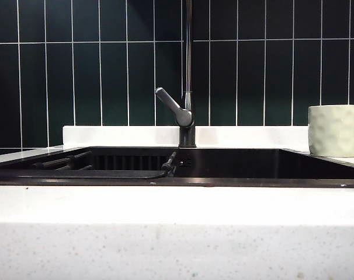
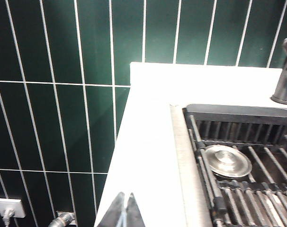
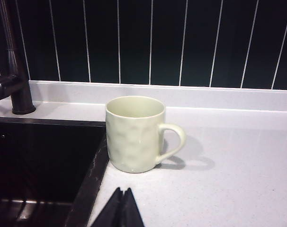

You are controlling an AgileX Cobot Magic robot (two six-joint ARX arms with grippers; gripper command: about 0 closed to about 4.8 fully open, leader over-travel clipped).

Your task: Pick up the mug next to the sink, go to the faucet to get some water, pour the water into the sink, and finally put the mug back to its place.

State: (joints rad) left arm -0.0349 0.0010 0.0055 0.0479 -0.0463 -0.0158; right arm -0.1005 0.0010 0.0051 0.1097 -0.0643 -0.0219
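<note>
Both grippers clenched, empty.
I held left gripper and right gripper back; mug sat untouched on the surface beside the sink.

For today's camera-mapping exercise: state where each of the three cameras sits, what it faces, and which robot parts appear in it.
Exterior: low in front of the counter, facing the sink, faucet and tiled wall; no robot parts.
Left wrist: above the sink's left counter, looking down; shut left gripper shows.
Right wrist: over the right counter, facing the mug; shut right gripper shows.
Shared: exterior and right wrist both show mug and faucet.
</note>
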